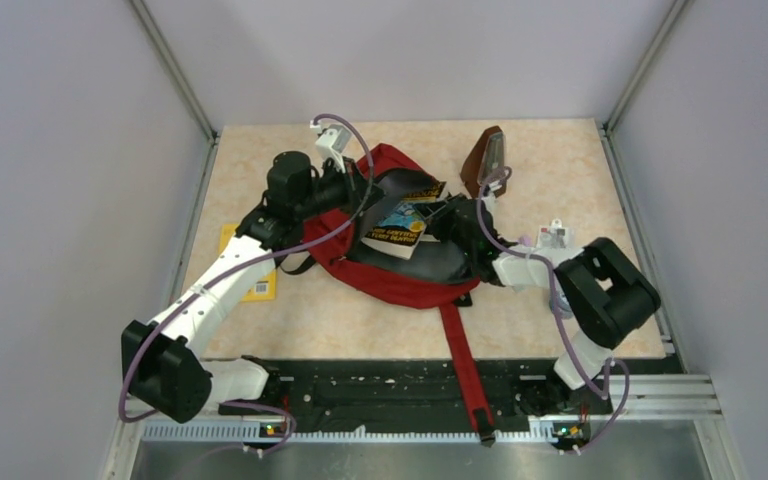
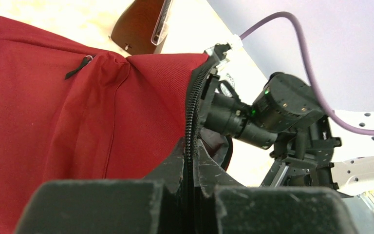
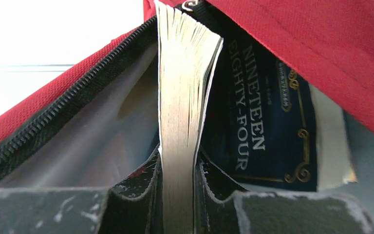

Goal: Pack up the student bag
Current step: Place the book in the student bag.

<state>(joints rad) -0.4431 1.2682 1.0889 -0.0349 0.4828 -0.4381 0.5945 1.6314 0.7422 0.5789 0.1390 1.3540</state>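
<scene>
The bag [image 1: 400,285] lies mid-desk [image 1: 340,325], mouth open. The left end effector [image 2: 189,190] is clamped on its zipper [image 2: 191,112] edge. The right end effector [image 3: 177,204] pinches a book [image 3: 182,87] by its page edge inside the mouth, with open grey-lined room beside it.

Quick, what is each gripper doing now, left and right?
Left gripper: closed, holding the student bag by its zipper edge.
Right gripper: closed on a book.
</scene>
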